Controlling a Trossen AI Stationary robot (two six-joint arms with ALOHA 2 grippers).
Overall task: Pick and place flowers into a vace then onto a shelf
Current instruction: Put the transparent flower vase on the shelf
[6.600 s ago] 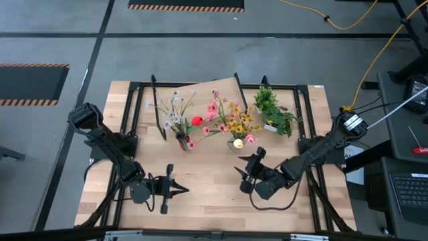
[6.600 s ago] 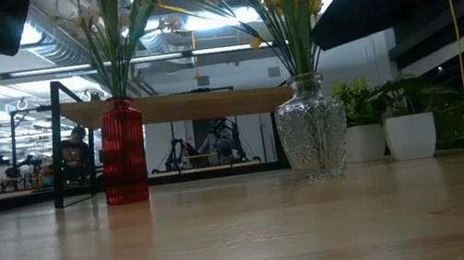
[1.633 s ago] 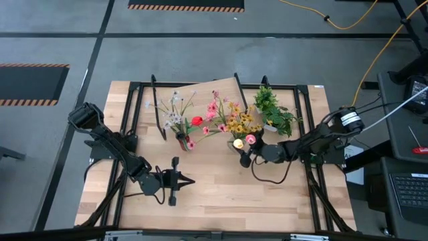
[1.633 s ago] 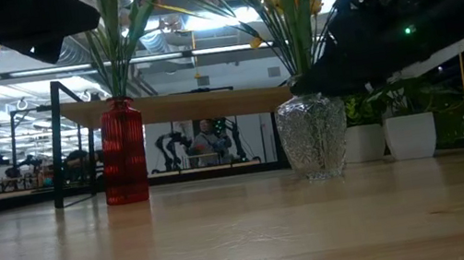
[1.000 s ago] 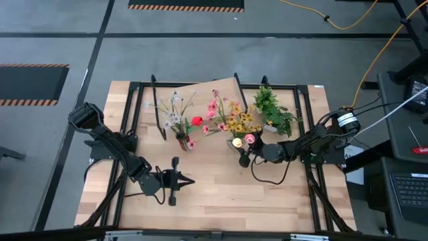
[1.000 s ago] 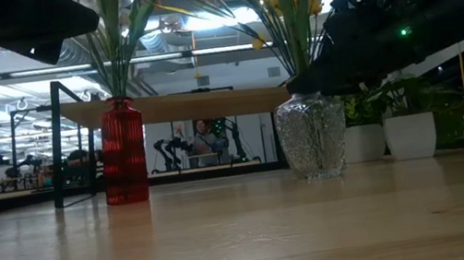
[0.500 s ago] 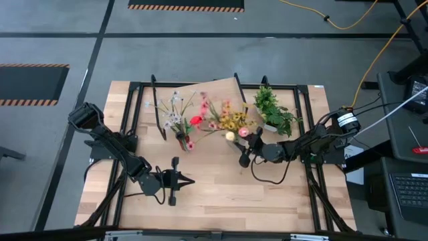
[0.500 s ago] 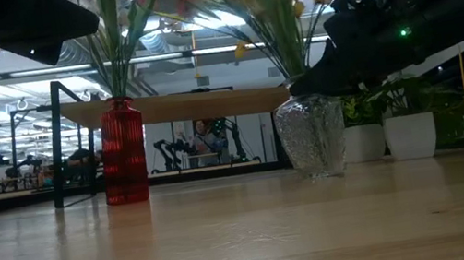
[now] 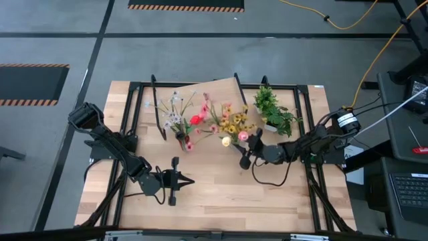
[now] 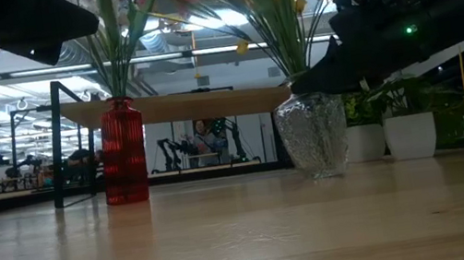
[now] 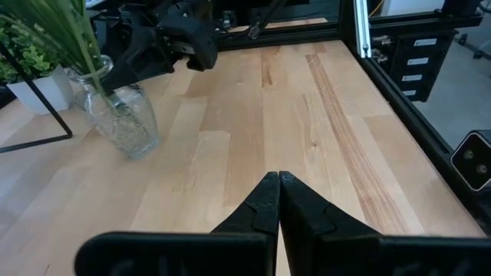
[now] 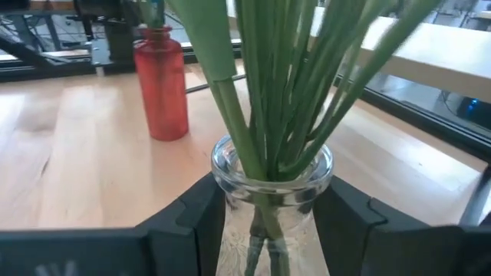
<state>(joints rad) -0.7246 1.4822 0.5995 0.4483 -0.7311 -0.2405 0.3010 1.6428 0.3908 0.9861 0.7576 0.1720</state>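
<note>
Gripping clear vase (image 12: 272, 201) neck: right hand (image 12: 270, 205), flowers (image 9: 227, 122) inside (vase tilted); left hand (image 11: 277, 201) pressed together.

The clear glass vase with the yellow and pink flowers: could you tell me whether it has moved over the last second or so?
Yes. In the high view its flowers have swung away from the potted plant, towards the red vase. The right gripper clasps the clear vase at its neck.

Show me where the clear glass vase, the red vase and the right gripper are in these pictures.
clear glass vase (image 10: 313, 140), low view, on its textured belly.
red vase (image 10: 123, 152), low view, middle of its ribbed body.
right gripper (image 12: 272, 211), right wrist view, midway between its fingertips, at the glass neck they clasp.
</note>
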